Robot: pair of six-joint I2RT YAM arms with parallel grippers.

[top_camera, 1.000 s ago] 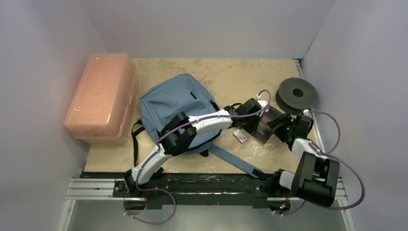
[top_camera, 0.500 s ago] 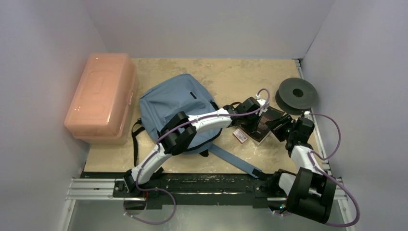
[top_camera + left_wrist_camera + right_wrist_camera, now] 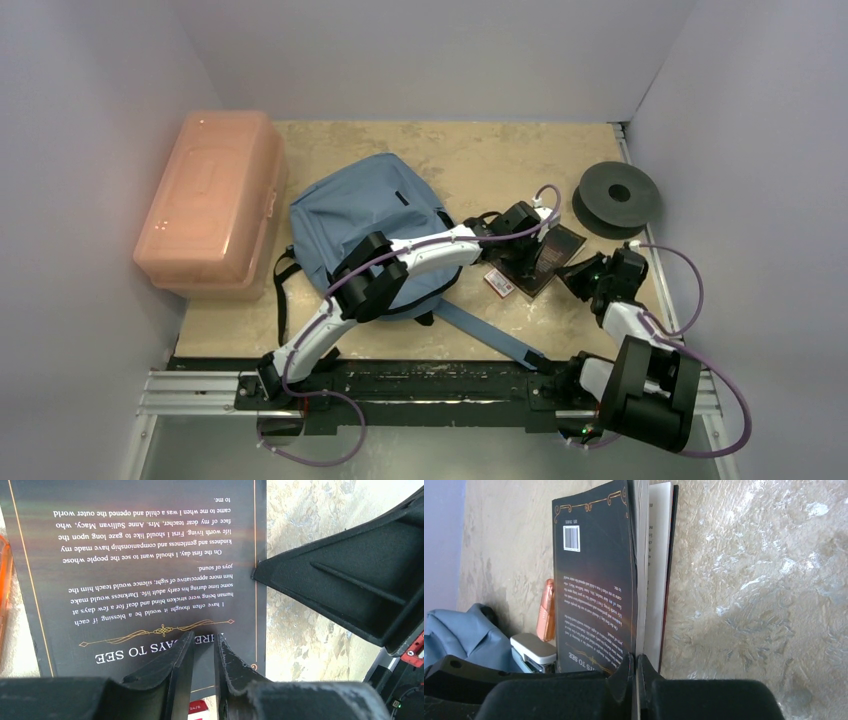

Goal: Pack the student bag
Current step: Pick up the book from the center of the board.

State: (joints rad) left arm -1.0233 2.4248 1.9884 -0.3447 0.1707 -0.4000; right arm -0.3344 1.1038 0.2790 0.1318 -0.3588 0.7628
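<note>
The student bag (image 3: 365, 225), blue-grey with black straps, lies left of centre; a corner of it (image 3: 459, 632) shows in the right wrist view. A dark book (image 3: 553, 252) lies back cover up, right of the bag. My left gripper (image 3: 204, 641) rests its tips on the book's cover (image 3: 150, 560), with a narrow gap between them and nothing in it. My right gripper (image 3: 636, 659) is shut on the book (image 3: 594, 580), pinching a thin layer at its open page edge. That gripper (image 3: 350, 575) meets the book's right edge.
A salmon-pink plastic box (image 3: 212, 205) stands at the far left and a black spool (image 3: 617, 197) at the back right. A small red-and-white item (image 3: 499, 282) lies by the book. An orange pen-like thing (image 3: 546, 610) and a white stapler (image 3: 534, 652) lie beside the book.
My right gripper has gone from open to shut on the book's edge and its arm drew nearer. The book has settled lower. The left arm has barely moved.
</note>
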